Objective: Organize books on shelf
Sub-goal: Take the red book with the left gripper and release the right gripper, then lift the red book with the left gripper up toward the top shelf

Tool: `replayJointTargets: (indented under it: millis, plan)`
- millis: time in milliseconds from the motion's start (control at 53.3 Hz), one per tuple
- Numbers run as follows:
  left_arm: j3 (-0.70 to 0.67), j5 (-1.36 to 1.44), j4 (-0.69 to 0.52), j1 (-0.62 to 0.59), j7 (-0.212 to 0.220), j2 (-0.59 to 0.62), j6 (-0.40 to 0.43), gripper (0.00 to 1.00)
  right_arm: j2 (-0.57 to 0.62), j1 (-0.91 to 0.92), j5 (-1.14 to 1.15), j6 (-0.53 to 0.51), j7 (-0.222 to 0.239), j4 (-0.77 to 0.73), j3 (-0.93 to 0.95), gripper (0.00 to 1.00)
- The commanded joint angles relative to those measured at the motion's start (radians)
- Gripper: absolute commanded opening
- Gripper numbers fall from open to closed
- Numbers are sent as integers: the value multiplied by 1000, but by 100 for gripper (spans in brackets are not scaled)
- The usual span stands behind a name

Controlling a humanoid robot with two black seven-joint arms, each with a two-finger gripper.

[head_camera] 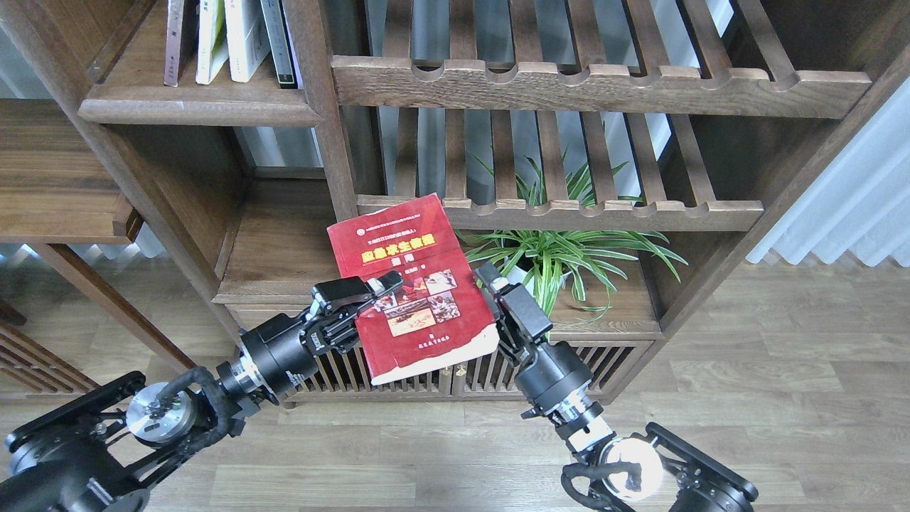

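The left fingers (370,290) are closed over the left edge of the red book (412,288), the upper finger lying across its cover beside the small photos. The right fingers (493,299) are just beside the book's right edge, not gripping it; how far they are parted I cannot tell from this angle. The book hangs tilted in the air between the two, cover up, in front of the bookcase's low solid shelf (281,249) and clear of its front edge. To the right on the bottom board stands a spider plant (561,249) under two slatted racks (597,85). On the upper left shelf (192,107) several thin books (227,39) stand upright near its right end.
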State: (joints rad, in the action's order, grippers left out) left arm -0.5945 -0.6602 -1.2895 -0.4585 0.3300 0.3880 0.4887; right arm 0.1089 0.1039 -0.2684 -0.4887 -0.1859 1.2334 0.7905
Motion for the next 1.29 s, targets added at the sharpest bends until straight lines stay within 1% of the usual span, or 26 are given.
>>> replayJointTargets:
  millis: [0, 394, 469, 488, 582, 769, 900, 1013, 1107, 1276]
  plan:
    - [-39, 51, -36, 0, -2, 35, 0, 5, -6, -4, 1, 0, 0, 8, 1, 92]
    - [-194, 67, -91, 0, -5, 61, 0, 5, -37, -9, 8, 0, 2, 9, -1, 90]
    - [-217, 71, -91, 0, -8, 75, 0, 5, -37, -7, 9, 0, 2, 11, 1, 90]
    - [-238, 71, -91, 0, -11, 101, 0, 5, -37, -9, 11, 0, 2, 11, 1, 90]
    - [-258, 71, -91, 0, -14, 135, 0, 4, -37, -9, 11, 0, 2, 11, 1, 90]
    - [-341, 71, -93, 0, -19, 146, 0, 3, -48, -7, 11, 0, 2, 11, 1, 90]
    - [-372, 73, -93, -2, -19, 154, 0, 3, -49, -9, 12, 0, 2, 9, -1, 90]
    - [-395, 77, -93, -17, -22, 167, 0, 3, -49, -9, 12, 0, 2, 9, -1, 90]
    - [-441, 77, -93, -28, -34, 172, 0, 3, -49, -7, 12, 0, 2, 9, -1, 90]
    - [-502, 77, -93, -81, -46, 200, 0, 2, -49, -9, 15, 0, 2, 9, -1, 90]
